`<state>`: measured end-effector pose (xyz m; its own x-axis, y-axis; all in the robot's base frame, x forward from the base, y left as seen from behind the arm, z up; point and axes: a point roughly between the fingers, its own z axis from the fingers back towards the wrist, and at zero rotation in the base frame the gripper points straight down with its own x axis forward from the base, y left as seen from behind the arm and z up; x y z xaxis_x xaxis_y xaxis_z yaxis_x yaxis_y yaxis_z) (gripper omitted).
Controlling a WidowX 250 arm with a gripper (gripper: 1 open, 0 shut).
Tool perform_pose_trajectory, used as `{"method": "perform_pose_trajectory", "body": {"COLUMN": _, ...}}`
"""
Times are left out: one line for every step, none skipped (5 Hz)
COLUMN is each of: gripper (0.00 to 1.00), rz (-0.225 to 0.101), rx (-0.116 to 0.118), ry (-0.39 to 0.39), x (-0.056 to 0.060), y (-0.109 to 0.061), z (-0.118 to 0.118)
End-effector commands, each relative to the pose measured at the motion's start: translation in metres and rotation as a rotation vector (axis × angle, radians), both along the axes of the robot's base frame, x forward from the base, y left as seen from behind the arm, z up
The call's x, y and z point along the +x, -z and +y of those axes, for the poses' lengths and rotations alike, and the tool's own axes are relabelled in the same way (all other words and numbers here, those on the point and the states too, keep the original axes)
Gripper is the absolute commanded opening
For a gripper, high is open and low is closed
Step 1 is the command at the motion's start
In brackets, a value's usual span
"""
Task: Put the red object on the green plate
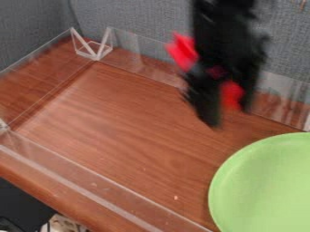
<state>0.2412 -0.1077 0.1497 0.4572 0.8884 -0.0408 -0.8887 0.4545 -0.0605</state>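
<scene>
My gripper (pixel 218 107) is a dark, motion-blurred shape over the right middle of the wooden table, pointing down. It is shut on the red object (pixel 230 91), a small bright red block that shows between the fingers near their lower ends. Another red patch higher up on the left of the hand belongs to the arm. The green plate (pixel 269 186), large, round and lime green, lies at the lower right corner, partly cut off by the picture's edge. The gripper hangs above the table just up and left of the plate's far rim.
A low clear plastic wall (pixel 72 177) runs around the brown wooden tabletop (pixel 109 118). A small clear triangular stand (pixel 92 43) sits in the far left corner. A grey fabric backdrop stands behind the table.
</scene>
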Motion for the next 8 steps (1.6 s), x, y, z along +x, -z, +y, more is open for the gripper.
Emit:
{"method": "perform_pose_trajectory", "body": {"gripper": 0.00, "rz": -0.024, "rx": 0.017, "ry": -0.004, "x": -0.009, "y": 0.013, "z": -0.020}}
{"method": "perform_pose_trajectory", "body": {"gripper": 0.00, "rz": -0.011, "rx": 0.030, "ry": -0.043, "x": -0.021, "y": 0.032, "z": -0.021}}
{"method": "perform_pose_trajectory", "body": {"gripper": 0.00, "rz": -0.008, "rx": 0.029, "ry": -0.097, "x": -0.031, "y": 0.044, "z": -0.042}}
{"method": "perform_pose_trajectory", "body": {"gripper": 0.00, "rz": -0.004, "rx": 0.009, "ry": -0.144, "x": -0.032, "y": 0.054, "z": -0.066}}
{"method": "perform_pose_trajectory", "body": {"gripper": 1.00, "rz": -0.005, "rx": -0.002, "ry": -0.155, "x": -0.028, "y": 0.061, "z": -0.068}}
{"method": "perform_pose_trajectory", "body": {"gripper": 0.00, "rz": -0.003, "rx": -0.006, "ry": -0.176, "x": -0.027, "y": 0.066, "z": -0.072}}
{"method": "perform_pose_trajectory", "body": {"gripper": 0.00, "rz": -0.001, "rx": -0.010, "ry": -0.180, "x": -0.029, "y": 0.073, "z": -0.062}}
{"method": "perform_pose_trajectory", "body": {"gripper": 0.00, "rz": 0.001, "rx": -0.018, "ry": -0.177, "x": -0.030, "y": 0.080, "z": -0.056}}
